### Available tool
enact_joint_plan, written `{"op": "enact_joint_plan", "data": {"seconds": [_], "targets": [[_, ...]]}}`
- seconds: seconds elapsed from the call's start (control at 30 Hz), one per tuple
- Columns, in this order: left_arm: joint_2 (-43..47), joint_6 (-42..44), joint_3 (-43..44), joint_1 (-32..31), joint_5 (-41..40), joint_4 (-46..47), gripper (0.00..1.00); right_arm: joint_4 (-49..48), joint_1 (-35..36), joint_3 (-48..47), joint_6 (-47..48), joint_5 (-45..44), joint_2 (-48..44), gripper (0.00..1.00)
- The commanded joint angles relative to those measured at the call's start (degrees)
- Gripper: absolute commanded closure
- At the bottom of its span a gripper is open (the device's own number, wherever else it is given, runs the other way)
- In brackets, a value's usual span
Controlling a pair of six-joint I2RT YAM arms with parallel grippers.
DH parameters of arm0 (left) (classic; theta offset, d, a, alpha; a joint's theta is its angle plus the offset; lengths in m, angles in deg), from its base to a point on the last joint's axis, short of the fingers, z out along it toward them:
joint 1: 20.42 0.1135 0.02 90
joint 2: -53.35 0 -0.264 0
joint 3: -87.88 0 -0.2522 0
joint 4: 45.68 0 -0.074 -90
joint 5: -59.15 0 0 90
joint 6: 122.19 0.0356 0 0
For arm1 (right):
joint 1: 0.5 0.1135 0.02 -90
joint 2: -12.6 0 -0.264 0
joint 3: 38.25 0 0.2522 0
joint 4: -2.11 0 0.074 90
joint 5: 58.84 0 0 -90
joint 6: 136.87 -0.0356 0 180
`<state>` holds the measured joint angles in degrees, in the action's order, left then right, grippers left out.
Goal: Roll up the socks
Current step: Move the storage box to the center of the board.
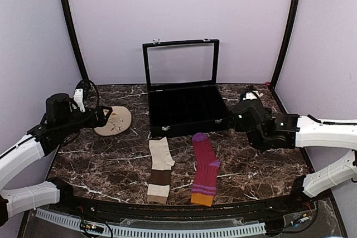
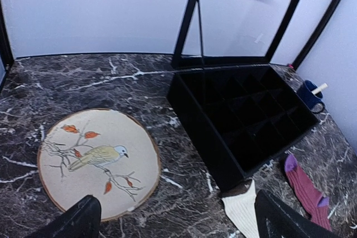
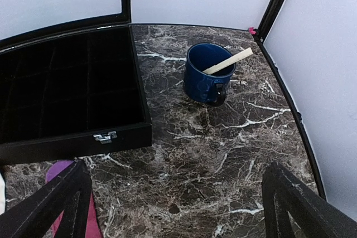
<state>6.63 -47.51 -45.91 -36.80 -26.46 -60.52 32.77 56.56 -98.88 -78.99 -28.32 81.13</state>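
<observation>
Two socks lie flat near the front edge, toes pointing toward the back. The cream sock with brown bands [image 1: 160,170] is on the left and the magenta-purple sock with an orange cuff [image 1: 204,169] on the right. My left gripper [image 1: 107,116] hovers open over the left side, above the disc, with nothing between its fingers [image 2: 75,221]. My right gripper [image 1: 234,117] hovers open by the box's right front corner, also empty. The left wrist view catches the cream toe [image 2: 242,209] and the magenta toe [image 2: 304,185]. A magenta toe [image 3: 60,169] peeks by the right gripper's left finger [image 3: 50,207].
An open black compartment box [image 1: 185,107] with an upright glass lid stands at the back centre. A round beige disc with a bird picture [image 1: 114,121] lies left of it. A blue mug with a stick [image 3: 207,74] stands at the back right. Purple walls enclose the marble table [image 1: 100,165].
</observation>
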Motion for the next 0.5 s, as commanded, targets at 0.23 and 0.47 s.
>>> {"op": "enact_joint_plan", "data": {"seconds": [0.23,0.47], "targets": [[0.0,-7.7,2.8,-9.1,-2.5,-9.3,0.07,7.6,3.4,-13.1,4.6,11.7,9.4,0.19],[-0.1,-13.9,3.5,-21.5,-11.4,-15.6,0.12,11.2,13.3,-8.9,3.0,21.9,7.5,0.32]]}}
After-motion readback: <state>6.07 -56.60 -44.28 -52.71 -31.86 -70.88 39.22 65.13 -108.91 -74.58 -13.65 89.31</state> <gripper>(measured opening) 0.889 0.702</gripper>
